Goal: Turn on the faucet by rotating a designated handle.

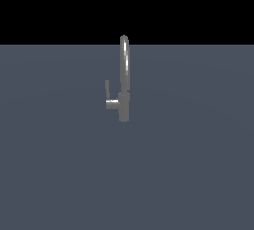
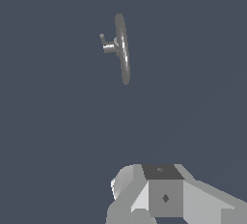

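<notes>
Grey floor held the faucet (image 1: pixel 124 78) near its middle, handle (image 1: pixel 107 91) upright beside the base, untouched; the gripper (image 2: pixel 164 196) sat well apart, jaw state unclear, so the whole turn remained

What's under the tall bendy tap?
Only flat grey floor shows under the faucet. Its thick base stands right on it. Whatever lies beneath that base is hidden.

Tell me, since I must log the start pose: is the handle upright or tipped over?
Upright. In the exterior view the handle rises straight from its stub, parallel to the faucet spout. No claw touches it.
</notes>
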`<state>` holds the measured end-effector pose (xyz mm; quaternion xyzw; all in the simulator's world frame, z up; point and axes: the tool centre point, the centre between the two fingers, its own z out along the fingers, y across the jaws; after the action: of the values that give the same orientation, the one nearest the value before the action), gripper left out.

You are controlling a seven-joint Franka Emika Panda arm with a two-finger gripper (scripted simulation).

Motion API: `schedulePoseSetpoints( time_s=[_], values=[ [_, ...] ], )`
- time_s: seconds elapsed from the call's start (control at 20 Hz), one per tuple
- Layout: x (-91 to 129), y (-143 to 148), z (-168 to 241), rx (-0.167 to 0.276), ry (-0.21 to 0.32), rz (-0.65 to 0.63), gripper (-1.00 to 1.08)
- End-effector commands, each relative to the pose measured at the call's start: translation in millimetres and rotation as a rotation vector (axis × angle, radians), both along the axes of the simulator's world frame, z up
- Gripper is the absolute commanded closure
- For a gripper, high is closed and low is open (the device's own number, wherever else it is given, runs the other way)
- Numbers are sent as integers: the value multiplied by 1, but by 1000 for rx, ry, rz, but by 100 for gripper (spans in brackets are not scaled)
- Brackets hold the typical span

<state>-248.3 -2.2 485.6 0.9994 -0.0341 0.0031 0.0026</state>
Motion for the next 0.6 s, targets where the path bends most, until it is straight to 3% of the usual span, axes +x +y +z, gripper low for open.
schedulePoseSetpoints(
  time_s=[0.0, 0.55],
  values=[
    [0, 0, 0, 0, 0, 0, 108],
    [0, -10, 1, 40, 1, -4, 108]
  ],
)
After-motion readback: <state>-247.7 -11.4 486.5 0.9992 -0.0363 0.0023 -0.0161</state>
